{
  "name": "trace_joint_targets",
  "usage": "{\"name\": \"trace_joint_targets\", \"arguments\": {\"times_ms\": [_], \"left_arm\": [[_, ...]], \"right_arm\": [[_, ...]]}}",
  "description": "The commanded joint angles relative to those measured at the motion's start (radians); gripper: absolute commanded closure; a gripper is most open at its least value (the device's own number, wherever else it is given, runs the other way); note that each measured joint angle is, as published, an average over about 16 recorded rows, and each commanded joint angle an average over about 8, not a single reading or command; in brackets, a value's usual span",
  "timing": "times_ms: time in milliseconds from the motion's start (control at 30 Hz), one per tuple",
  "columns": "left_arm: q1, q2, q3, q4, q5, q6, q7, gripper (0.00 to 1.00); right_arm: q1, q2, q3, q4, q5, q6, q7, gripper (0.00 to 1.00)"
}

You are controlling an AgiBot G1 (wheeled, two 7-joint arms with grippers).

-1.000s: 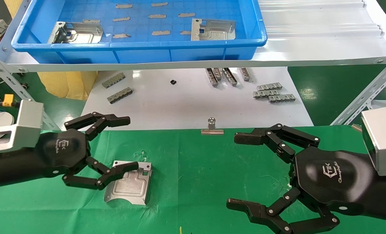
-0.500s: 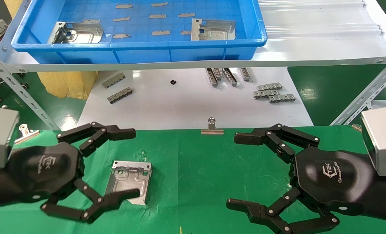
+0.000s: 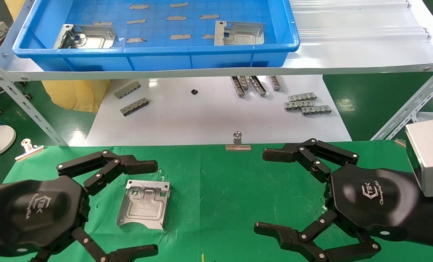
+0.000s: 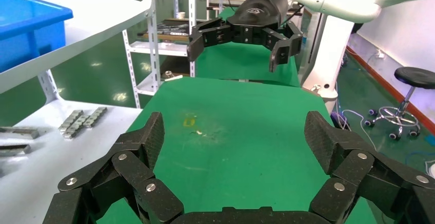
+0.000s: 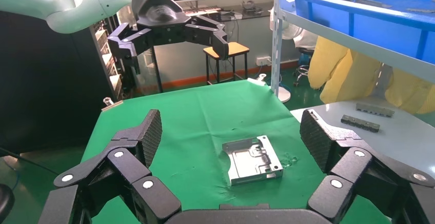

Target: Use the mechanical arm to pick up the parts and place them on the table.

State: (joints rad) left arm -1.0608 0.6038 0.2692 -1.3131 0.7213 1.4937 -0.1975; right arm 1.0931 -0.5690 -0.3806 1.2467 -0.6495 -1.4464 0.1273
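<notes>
One silver part (image 3: 144,204) lies flat on the green table (image 3: 220,189), touching nothing, with open cloth all around it. The left gripper (image 3: 143,209) hovers above its left side, fingers spread wide and empty. The right gripper (image 3: 263,191) hangs well apart to the right, also spread and empty. Two more parts (image 3: 239,33) sit in the blue bin (image 3: 201,60) on a raised shelf behind. A binder clip (image 3: 237,143) grips the cloth's far edge.
</notes>
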Motion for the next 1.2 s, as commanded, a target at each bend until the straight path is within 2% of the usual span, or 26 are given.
{"name": "trace_joint_targets", "arguments": {"times_ms": [33,1200], "left_arm": [[0.001,0.000,-0.001,0.000,-0.001,-0.001,0.001,0.00],[-0.014,0.007,0.010,0.030,0.009,0.002,0.011,0.00]], "right_arm": [[0.000,0.000,0.000,0.000,0.000,0.000,0.000,0.00],[0.000,0.000,0.000,0.000,0.000,0.000,0.000,0.00]]}}
